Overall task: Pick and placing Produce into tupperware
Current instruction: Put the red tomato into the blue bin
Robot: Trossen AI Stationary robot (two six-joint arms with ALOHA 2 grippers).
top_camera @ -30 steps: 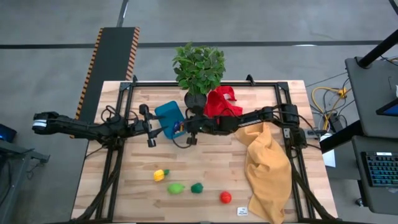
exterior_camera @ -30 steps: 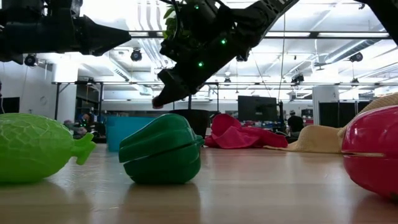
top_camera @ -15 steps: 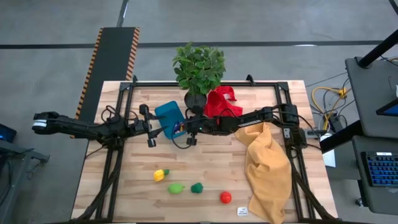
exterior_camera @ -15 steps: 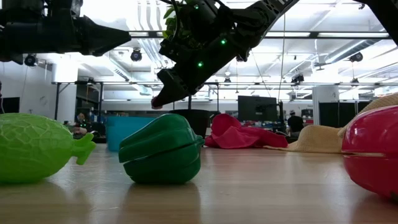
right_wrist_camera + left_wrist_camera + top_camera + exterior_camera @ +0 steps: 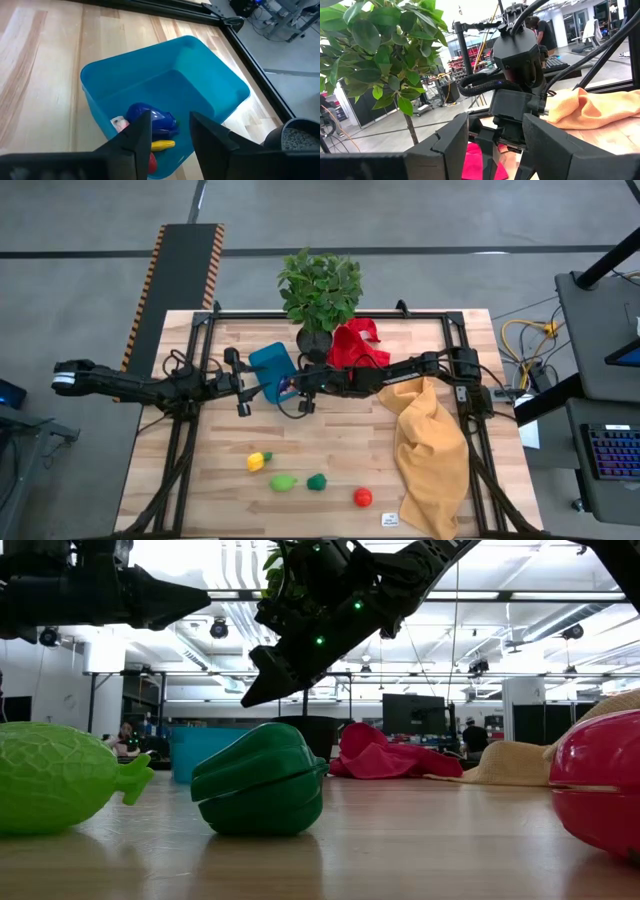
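Over the tupperware (image 5: 272,367) rim, right claw (image 5: 170,131) hangs parted.

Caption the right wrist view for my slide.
Right gripper open above the blue tupperware, which already holds a dark blue piece, a yellow piece and a pinkish piece.

You look down on a grey concrete floor (image 5: 420,215) crossed by dark seams. At the upper left lies a black mat (image 5: 178,275) with striped hazard edging. At the right edge stands a dark desk (image 5: 600,350) with a keyboard (image 5: 612,452). Ceiling lights (image 5: 222,628) hang over the open workshop.
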